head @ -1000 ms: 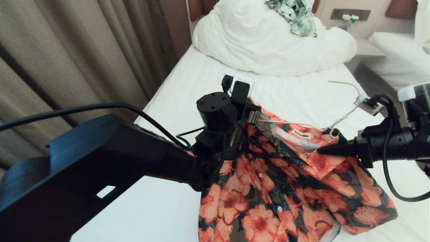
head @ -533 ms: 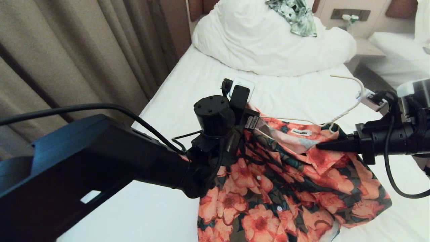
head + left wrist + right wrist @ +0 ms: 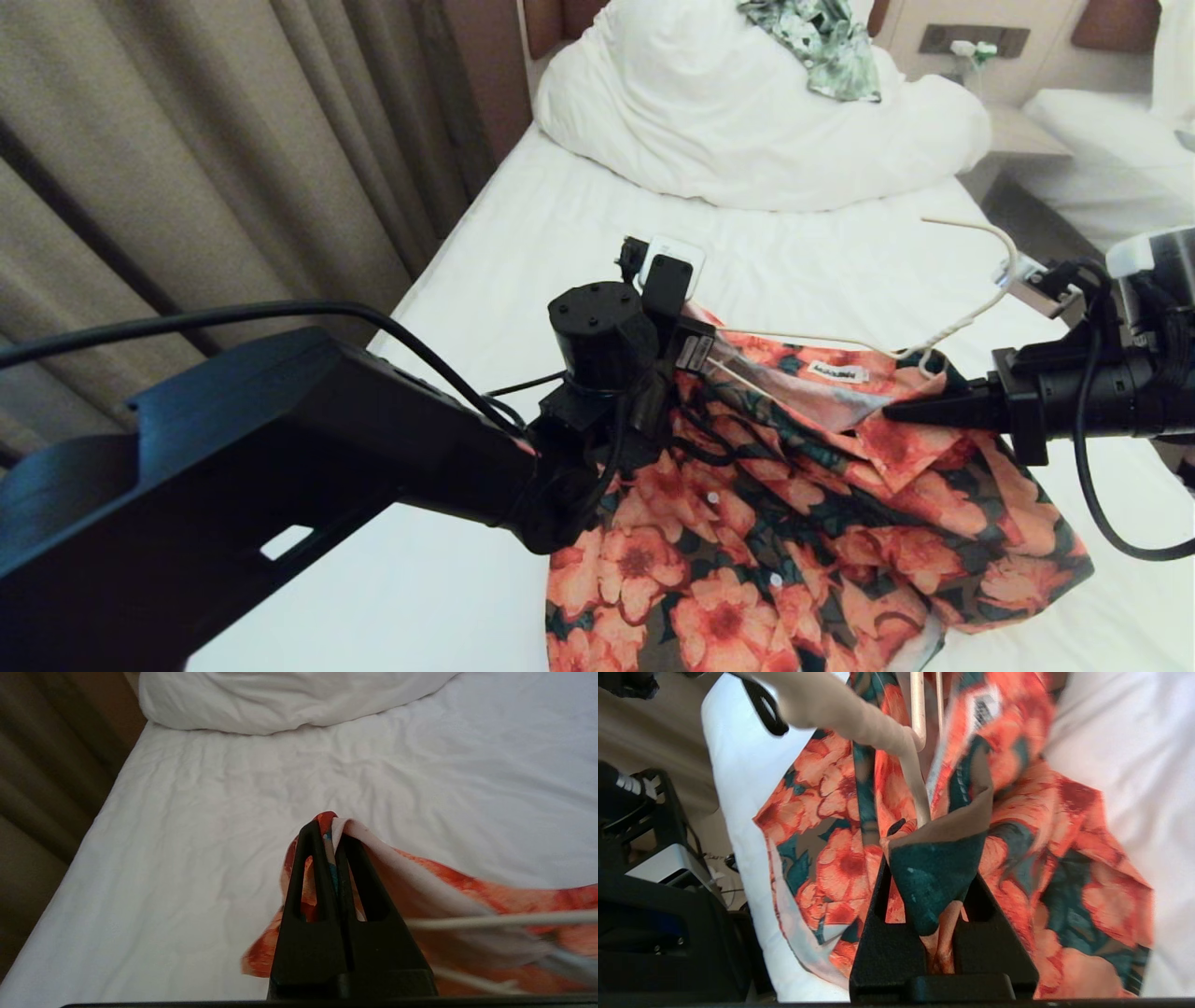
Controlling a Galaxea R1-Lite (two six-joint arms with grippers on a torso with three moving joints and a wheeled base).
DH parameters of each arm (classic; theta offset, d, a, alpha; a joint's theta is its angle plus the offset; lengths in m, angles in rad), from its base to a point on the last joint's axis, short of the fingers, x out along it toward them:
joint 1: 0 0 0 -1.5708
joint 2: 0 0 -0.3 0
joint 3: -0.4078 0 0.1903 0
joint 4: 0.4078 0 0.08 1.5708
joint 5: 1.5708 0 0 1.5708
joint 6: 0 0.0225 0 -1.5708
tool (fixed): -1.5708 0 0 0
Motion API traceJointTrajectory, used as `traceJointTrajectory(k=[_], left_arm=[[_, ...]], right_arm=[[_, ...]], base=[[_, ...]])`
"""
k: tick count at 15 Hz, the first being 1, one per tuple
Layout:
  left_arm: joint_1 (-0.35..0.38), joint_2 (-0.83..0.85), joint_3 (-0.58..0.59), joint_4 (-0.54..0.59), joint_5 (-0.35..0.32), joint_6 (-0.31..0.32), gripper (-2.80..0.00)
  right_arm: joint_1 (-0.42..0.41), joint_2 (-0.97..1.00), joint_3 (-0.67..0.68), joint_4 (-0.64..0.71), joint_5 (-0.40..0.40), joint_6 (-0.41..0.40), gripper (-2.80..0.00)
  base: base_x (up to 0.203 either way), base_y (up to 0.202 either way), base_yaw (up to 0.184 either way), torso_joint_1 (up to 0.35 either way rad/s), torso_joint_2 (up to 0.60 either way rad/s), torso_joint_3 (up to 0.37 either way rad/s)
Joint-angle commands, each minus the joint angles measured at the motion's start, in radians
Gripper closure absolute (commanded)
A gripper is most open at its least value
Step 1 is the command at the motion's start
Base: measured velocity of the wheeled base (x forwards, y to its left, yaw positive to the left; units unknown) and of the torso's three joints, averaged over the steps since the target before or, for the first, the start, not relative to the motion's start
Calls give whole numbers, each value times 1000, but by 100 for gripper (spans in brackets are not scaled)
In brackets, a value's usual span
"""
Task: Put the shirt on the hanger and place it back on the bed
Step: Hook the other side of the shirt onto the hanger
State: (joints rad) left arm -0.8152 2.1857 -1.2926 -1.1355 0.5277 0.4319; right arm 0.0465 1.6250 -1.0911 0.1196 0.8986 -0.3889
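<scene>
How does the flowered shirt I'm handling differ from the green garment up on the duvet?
The shirt has big orange-pink flowers on dark green; the green garment is a pale green-and-white leaf print. The shirt lies spread on the near sheet with its collar end lifted by the left hand and right hand; the green garment sits crumpled and untouched on the duvet. A hanger runs into the shirt's neck only. Both are on the same bed.

A hotel-style twin bedroom: a single bed with plain white sheet (image 3: 523, 233) and bunched white duvet (image 3: 747, 121) against a brown padded headboard (image 3: 546, 23), heavy beige floor-length curtains (image 3: 187, 168), a wall socket panel (image 3: 974, 40), and a second white bed (image 3: 1102, 140).
</scene>
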Motion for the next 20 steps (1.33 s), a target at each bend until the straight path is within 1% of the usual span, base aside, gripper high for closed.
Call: traceJointTrajectory(k=[1, 3, 5, 7, 8, 10, 13, 16, 18, 20], left_arm=[[-43, -28, 3, -3, 6, 3, 0], [-100, -78, 13, 27, 14, 6, 0], [-168, -149, 33, 125, 21, 7, 0], [-226, -201, 35, 254, 37, 5, 0], [-242, -220, 27, 289, 41, 5, 0], [-246, -263, -12, 346, 43, 4, 0], [-252, -313, -77, 502, 35, -2, 0], [-257, -320, -111, 560, 10, -1, 0], [-287, -320, -114, 568, 8, -1, 0], [-332, -310, -117, 569, 8, -1, 0]], right_arm=[[30, -2, -5, 3, 2, 4, 0], [62, -10, -10, 7, -21, 22, 0], [69, -14, -44, 25, -23, 29, 0], [71, -11, -102, 59, -22, 32, 0], [73, -4, -145, 81, -21, 30, 0], [85, 23, -239, 129, -19, 19, 0], [136, 71, -331, 162, -18, -1, 0], [182, 114, -375, 159, -20, -12, 0], [197, 145, -415, 158, -18, -15, 0], [214, 163, -441, 157, -10, -18, 0]], base=[[0, 0, 0, 0, 0, 0], [0, 0, 0, 0, 0, 0], [0, 0, 0, 0, 0, 0], [0, 0, 0, 0, 0, 0], [0, 0, 0, 0, 0, 0], [0, 0, 0, 0, 0, 0], [0, 0, 0, 0, 0, 0], [0, 0, 0, 0, 0, 0], [0, 0, 0, 0, 0, 0], [0, 0, 0, 0, 0, 0]])
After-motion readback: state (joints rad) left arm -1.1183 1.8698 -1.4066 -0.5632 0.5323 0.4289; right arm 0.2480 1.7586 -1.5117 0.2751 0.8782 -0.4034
